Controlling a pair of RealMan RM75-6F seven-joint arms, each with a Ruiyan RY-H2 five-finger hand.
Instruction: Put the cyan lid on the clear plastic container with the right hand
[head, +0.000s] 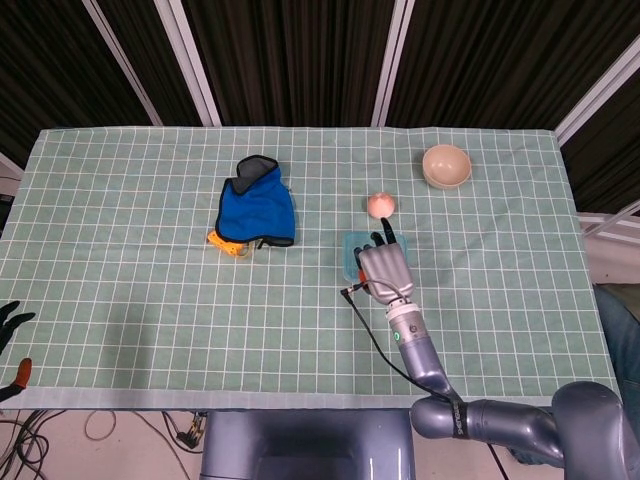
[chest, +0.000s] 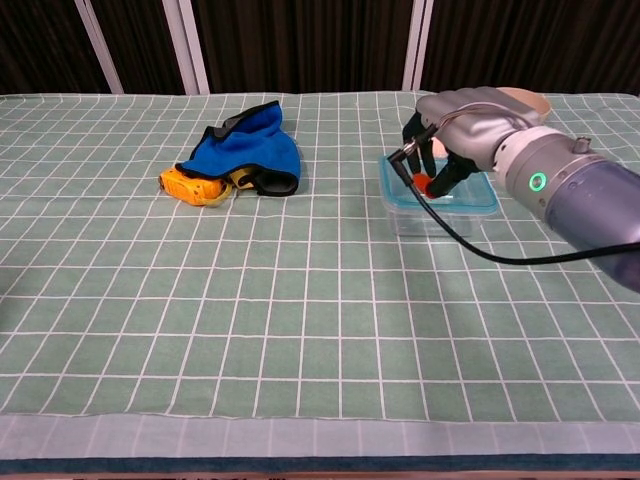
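Note:
The clear plastic container (chest: 432, 220) stands right of the table's middle, with the cyan lid (chest: 468, 194) lying on top of it. My right hand (chest: 447, 132) hovers over the container's far left part, fingers apart and pointing down at the lid, holding nothing. From the head view the right hand (head: 383, 268) hides most of the box; only the lid's left edge (head: 351, 252) shows. Dark fingertips of my left hand (head: 10, 321) peek in at the left edge, pose unclear.
A blue cloth (head: 258, 205) lies left of centre over a yellow object (head: 226, 243). A peach-coloured ball (head: 381, 204) sits just beyond the container, and a beige bowl (head: 446, 165) stands at the back right.

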